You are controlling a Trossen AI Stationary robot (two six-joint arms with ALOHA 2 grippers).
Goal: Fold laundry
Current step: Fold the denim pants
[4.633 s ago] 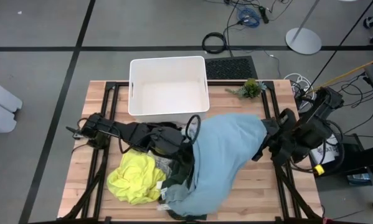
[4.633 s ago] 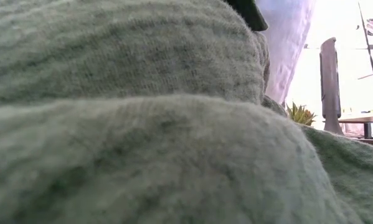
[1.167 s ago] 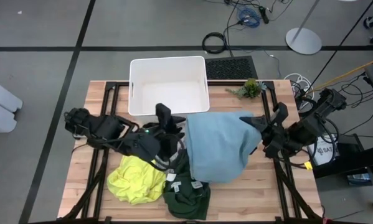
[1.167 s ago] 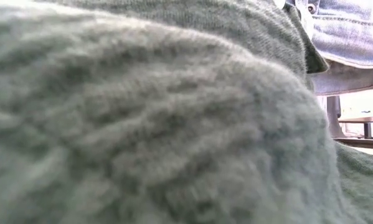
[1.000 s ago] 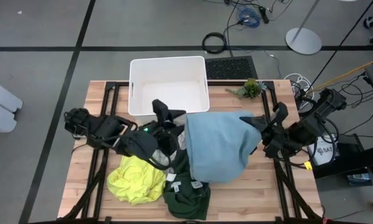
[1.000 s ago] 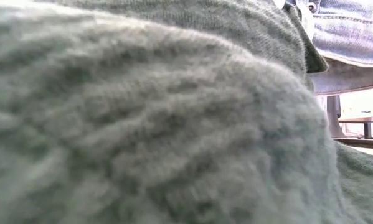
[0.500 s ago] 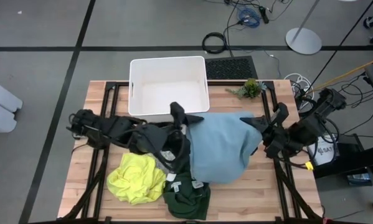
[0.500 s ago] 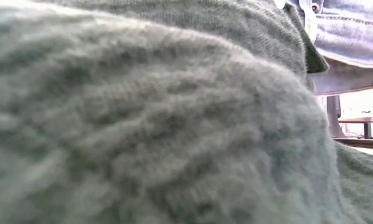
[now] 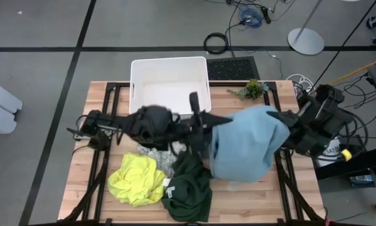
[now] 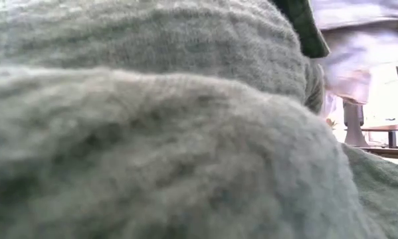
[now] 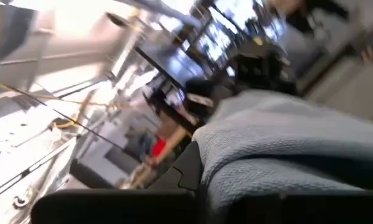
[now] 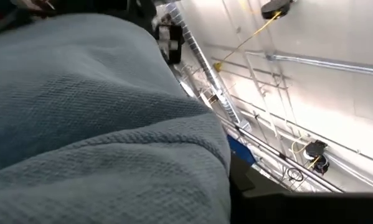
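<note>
The light blue garment [image 9: 249, 144] hangs as a loose, rumpled bundle between the two arms, over the right half of the bench [image 9: 100, 188]; its weave shows as a fine waffle texture in both wrist views. The left gripper [image 9: 208, 129] reaches across from the left and meets the cloth's left edge, its fingers closed down on the blue fabric. The right gripper [image 9: 287, 119] is at the cloth's upper right edge near the bench's right side, and its fingers are closed; they are buried in the fabric, which drapes from that point, so it appears to hold the garment too.

The dark green garment [image 9: 189, 188] lies crumpled at the bench's front edge near the middle, with the bright yellow garment [image 9: 136, 179] just beside it toward the front left. A white garment with grey pattern [image 9: 153, 154] peeks out behind the yellow one, mostly under the left arm. A white bin [image 9: 169, 64] sits at the back edge, with a small green plant [image 9: 253, 88] toward the back right.

The low view is almost wholly filled by green knit, with only a sliver of room showing. No black garment can be made out.
</note>
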